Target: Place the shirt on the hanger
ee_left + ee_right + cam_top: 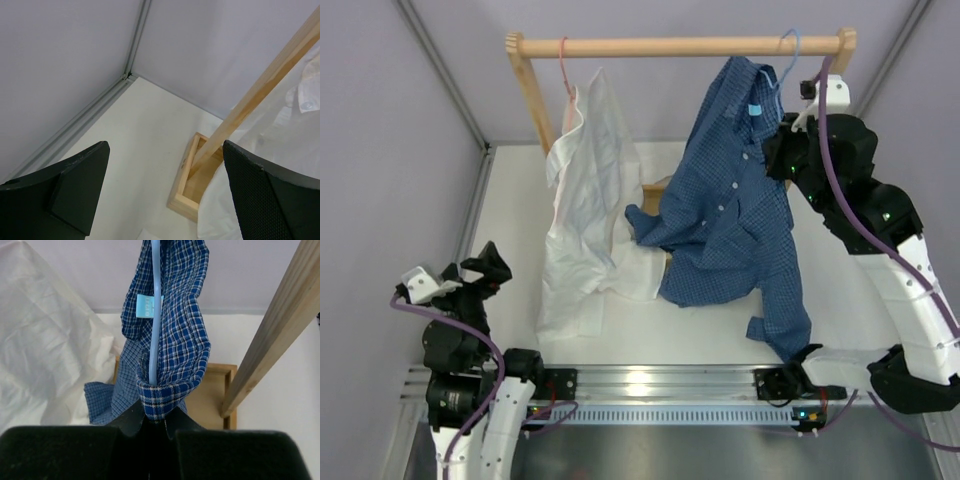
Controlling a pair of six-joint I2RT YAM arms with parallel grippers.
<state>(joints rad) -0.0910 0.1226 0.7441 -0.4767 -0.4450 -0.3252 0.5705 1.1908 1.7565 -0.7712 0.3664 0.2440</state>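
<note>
The right jaws are squeezed shut on a fold of the shirt (175,340), right at the collar. The thin blue hanger (156,315) runs straight down into that same fold. The jaws have the cloth, but I cannot tell if they pinch the wire too. A little light blue label (144,306) shows just beside the wire, inside the neck.

From above, the right jaws are up high, next to the right end of the wooden rail (680,46). The hanger's hook is over that rail. The shirt hangs from there, open and a bit crooked. Its lower part spreads on the bench (510,260), and one sleeve trails down to the near edge.

The left jaws are wide open with nothing between them. They are raised at the near left corner, well apart from the shirt. Past them you can see a slanting wooden post (250,100) standing in its wooden foot (187,195).

A white shirt (585,200) hangs on a pink hanger (563,65) at the left end of the rail. Its bottom lies on the bench and touches the blue shirt.
</note>
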